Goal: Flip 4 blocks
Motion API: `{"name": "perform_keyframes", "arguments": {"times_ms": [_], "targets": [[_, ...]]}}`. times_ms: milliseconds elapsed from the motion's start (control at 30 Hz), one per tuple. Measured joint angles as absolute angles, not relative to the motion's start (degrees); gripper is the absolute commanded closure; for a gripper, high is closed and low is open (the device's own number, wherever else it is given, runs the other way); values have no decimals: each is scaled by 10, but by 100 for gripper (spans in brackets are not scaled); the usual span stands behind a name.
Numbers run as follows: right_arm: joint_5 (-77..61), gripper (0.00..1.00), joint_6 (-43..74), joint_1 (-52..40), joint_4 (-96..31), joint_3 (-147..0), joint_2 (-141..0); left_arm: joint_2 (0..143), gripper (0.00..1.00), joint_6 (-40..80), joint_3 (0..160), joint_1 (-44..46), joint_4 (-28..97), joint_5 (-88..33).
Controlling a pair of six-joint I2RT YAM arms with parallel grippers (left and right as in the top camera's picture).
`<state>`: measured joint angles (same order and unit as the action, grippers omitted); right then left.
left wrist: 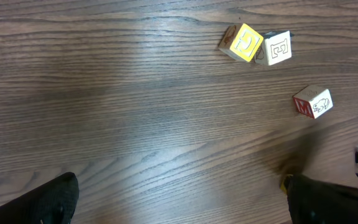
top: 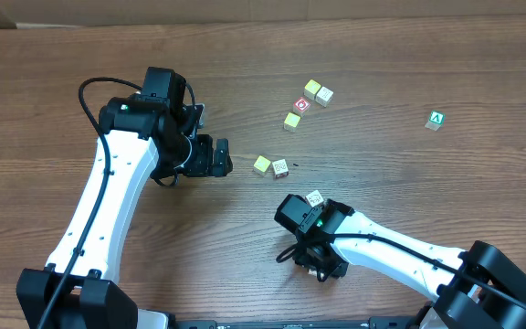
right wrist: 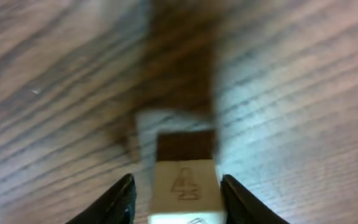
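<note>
A small pale-wood block [right wrist: 185,186] with faint brown print sits between my right gripper's [right wrist: 178,202] jaws. The right finger is at its side and a narrow gap shows at the left finger [right wrist: 122,199], so the gripper is open around it. From overhead, this block [top: 315,197] lies at the tip of the right gripper [top: 314,203]. Two more pale blocks [top: 262,164] [top: 280,167] lie side by side mid-table. My left gripper [top: 215,155] stands wide open to their left with nothing between its fingers [left wrist: 55,200].
Farther back lie a yellowish cube [top: 311,89], a cream cube [top: 324,95], a red-ring cube [top: 301,105] and another yellowish cube [top: 292,120]. A green-marked cube [top: 436,120] sits far right. The left wrist view shows a yellow cube [left wrist: 244,42], a white cube [left wrist: 277,48] and a red-faced cube [left wrist: 314,102].
</note>
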<state>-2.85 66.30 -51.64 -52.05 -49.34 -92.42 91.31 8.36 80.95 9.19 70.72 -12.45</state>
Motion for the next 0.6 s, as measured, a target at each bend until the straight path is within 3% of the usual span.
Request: {"name": "perform_keyframes", "arguments": {"times_ms": [600], "targets": [[36,64,511,-516,-500,-493,-924,913,0,84,809,92,720,-125]]}}
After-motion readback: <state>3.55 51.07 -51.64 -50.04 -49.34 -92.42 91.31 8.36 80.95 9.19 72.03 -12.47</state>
